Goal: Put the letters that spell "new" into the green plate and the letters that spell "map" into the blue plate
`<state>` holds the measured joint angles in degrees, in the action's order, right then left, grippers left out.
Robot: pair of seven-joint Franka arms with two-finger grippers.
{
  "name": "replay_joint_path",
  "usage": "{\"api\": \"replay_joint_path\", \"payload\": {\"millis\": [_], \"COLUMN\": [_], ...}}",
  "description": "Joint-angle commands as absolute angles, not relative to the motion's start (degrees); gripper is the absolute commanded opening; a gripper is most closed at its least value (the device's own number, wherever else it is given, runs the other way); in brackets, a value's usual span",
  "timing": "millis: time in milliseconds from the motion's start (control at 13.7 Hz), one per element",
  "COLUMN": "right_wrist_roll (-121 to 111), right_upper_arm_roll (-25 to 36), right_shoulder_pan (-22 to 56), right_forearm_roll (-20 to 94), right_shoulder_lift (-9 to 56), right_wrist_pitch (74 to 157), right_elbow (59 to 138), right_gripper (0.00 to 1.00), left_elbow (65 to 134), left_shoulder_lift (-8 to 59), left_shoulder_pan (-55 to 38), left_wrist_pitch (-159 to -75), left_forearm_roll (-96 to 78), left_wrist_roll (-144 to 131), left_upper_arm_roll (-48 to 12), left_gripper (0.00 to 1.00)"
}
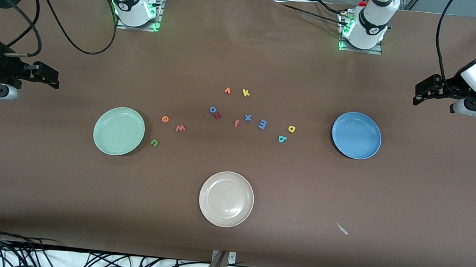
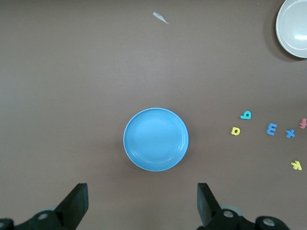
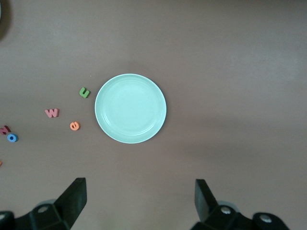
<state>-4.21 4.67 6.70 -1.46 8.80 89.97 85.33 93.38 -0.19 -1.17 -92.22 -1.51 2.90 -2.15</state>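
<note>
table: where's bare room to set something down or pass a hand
All three plates lie empty: green plate, blue plate, cream-white plate. Bare cloth spans between the cream-white plate and each colored plate. Crowded: the letter cluster between the green and blue plates.

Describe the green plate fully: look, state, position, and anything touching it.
The green plate is round, pale mint, with a shallow raised rim and a smooth, plastic-looking surface. It lies flat on the brown table, toward the right arm's end, and holds nothing. Nothing touches it; the green n lies closest, just clear of its rim, with the orange e and salmon w a little farther off.
</note>
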Motion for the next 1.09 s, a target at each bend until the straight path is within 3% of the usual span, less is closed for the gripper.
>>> {"api": "replay_joint_path", "payload": {"millis": [0,1021], "right_wrist_roll": [-3.4,-4.1], "right_upper_arm_roll": [4.5,5.3], "right_shoulder_pan": [6.2,6.2], "right_forearm_roll": [-0.7,0.9], "right_shoulder_lift": [9.4,9.6], "right_wrist_pitch": [90.3,90.3], "right_elbow": [84.0,83.7], "right_gripper": [1.0,1.0], "left_elbow": [91.8,91.8], "left_shoulder_lift": [0.5,0.4], "left_shoulder_pan": [-1.6,-1.6], "left_wrist_pitch": [-91.2,-91.1], "left_forearm_roll": [0.2,0.3], "left_wrist_roll": [2.5,2.5], "left_upper_arm_roll": [-1.9,-1.9], "left_gripper": [1.0,1.0]}}
